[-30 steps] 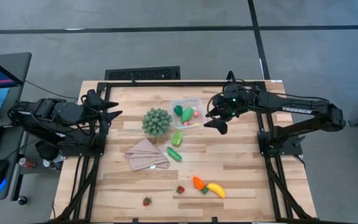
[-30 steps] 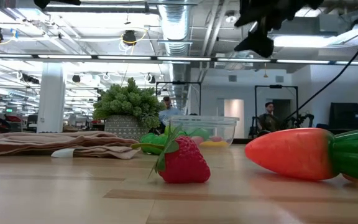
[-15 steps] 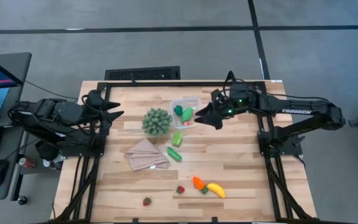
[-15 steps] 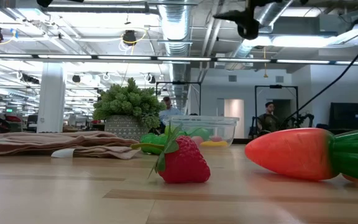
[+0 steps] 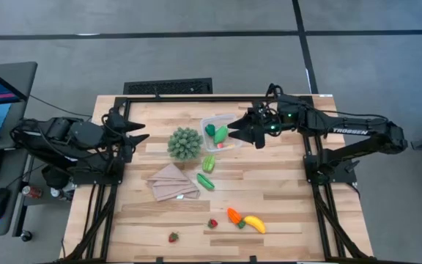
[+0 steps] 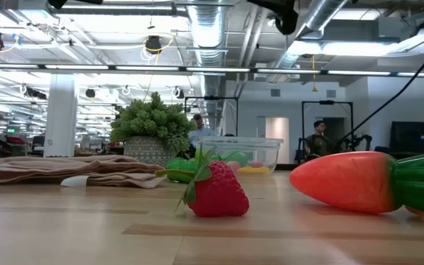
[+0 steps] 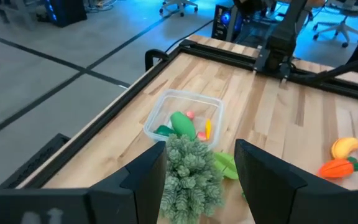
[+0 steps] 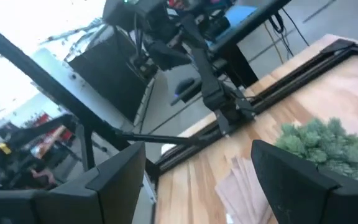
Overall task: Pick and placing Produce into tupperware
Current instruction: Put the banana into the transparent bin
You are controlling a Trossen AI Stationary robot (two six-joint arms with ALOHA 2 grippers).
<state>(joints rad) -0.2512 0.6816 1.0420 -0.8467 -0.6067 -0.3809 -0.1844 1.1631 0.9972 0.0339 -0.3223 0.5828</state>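
The clear square tupperware (image 5: 218,132) sits on the far middle of the table, holding a green pepper (image 5: 219,133) and small red and yellow pieces (image 7: 199,129). Two green pods (image 5: 207,171) lie on the wood just near of it. The orange carrot (image 5: 233,215), yellow banana (image 5: 254,224) and two strawberries (image 5: 212,223) lie toward the near edge. My right gripper (image 5: 237,135) hangs open in the air over the tupperware's right rim, holding nothing. My left gripper (image 5: 135,132) waits open at the table's left side.
The spiky green potted plant stands just left of the tupperware. The tan folded cloth (image 5: 172,182) lies near of the plant. A black frame rail (image 5: 218,97) runs along the far edge. Bare wood lies right of the pods and carrot.
My right gripper has moved toward the table's left, from beside the tupperware's right side to above its right rim, and it has risen, nearly leaving the top of the low view. The produce, plant and cloth have stayed where they were.
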